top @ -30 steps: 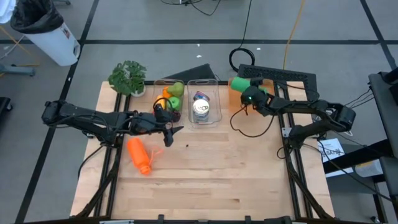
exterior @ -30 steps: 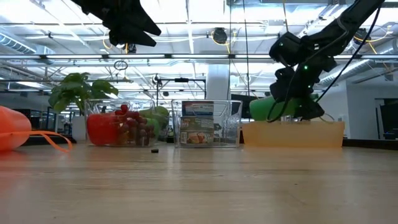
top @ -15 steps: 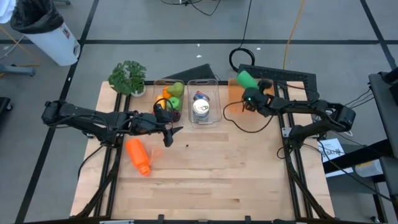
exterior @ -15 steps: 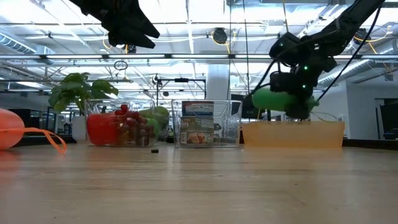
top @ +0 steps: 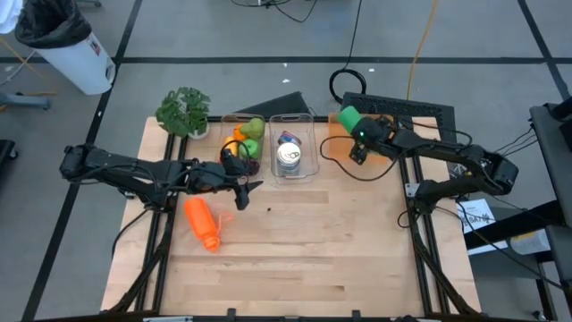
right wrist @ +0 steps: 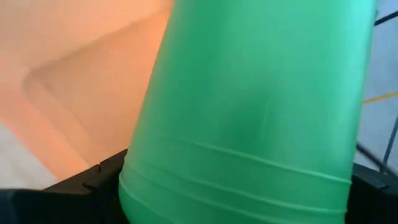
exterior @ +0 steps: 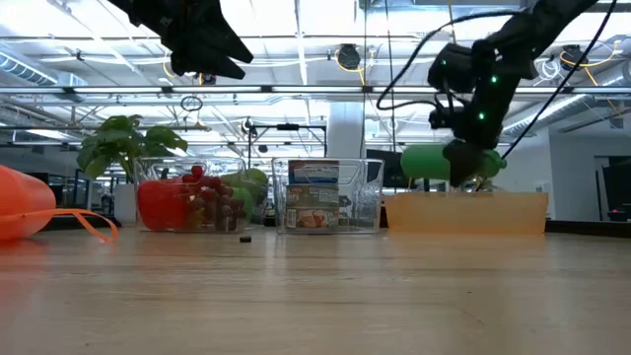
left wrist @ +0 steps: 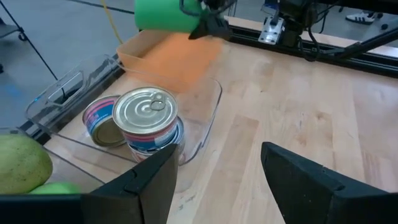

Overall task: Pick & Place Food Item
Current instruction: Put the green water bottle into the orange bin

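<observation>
My right gripper (top: 361, 134) is shut on a green bottle (top: 348, 116), held level just above the shallow orange bin (exterior: 463, 212) at the table's far right. The bottle fills the right wrist view (right wrist: 261, 106) and shows far off in the left wrist view (left wrist: 165, 15). My left gripper (top: 243, 182) hangs open over the table, just near of the two clear bins; its fingers (left wrist: 149, 183) frame bare table, with two cans (left wrist: 146, 121) off to the left that stand in the clear bin (top: 293, 146). My right gripper pinches the green bottle between its two fingers, one finger (right wrist: 84, 186) on each side of the bottle's body (right wrist: 186, 180). The fingers slant down from the table's right side and lie across the bottle. The bottle is lifted clear and lies about level (exterior: 439, 161).
A clear bin of fruit (top: 243, 136) stands left of the can bin. An orange bottle (top: 200, 224) with a loose strap lies on the table's left half. A potted plant (top: 183, 112) sits at the far left corner. A black cable (top: 353, 170) loops below the right gripper.
My right gripper has turned and moved a little with the green bottle. The bottle, already about level at the orange bin, has swung round and is still held just above it.
</observation>
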You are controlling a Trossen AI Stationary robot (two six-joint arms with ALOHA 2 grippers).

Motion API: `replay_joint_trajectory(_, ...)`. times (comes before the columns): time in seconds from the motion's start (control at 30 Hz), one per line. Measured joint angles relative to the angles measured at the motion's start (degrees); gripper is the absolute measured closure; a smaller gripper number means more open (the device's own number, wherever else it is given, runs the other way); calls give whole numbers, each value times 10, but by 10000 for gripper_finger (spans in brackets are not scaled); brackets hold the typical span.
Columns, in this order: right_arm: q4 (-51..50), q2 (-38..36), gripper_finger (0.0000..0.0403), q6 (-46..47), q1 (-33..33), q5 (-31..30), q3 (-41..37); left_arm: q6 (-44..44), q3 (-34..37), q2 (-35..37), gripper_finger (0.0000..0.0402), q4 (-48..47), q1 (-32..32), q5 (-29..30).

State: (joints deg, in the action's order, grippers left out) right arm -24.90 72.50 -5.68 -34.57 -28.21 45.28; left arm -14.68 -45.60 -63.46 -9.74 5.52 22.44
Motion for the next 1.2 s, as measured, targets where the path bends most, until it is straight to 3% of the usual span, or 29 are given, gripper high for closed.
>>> replay_joint_trajectory(0.1,-4,-11,46,-11,-5,33,6,-5,0,0,158,-2,0,0)
replay_joint_trajectory(0.27,-10,-9,46,48,-53,157,10,-8,0,0,158,-4,0,1)
replay_joint_trajectory(0.57,16,-10,59,68,-109,280,10,-16,0,0,158,-8,0,0)
replay_joint_trajectory(0.73,0,-11,39,96,-121,385,12,-51,0,-18,158,37,-25,-57)
replay_joint_trajectory(0.83,1,-16,36,93,-114,386,12,-13,0,-51,158,133,-48,-69)
replay_joint_trajectory(0.97,2,-30,37,48,-113,334,13,37,-13,-105,158,267,-109,-160)
replay_joint_trajectory(1.1,-22,-33,38,-52,-113,240,13,21,-68,-169,158,265,-155,-269)
replay_joint_trajectory(1.2,-65,-32,33,-68,-116,199,13,24,-100,-210,158,244,-166,-302)
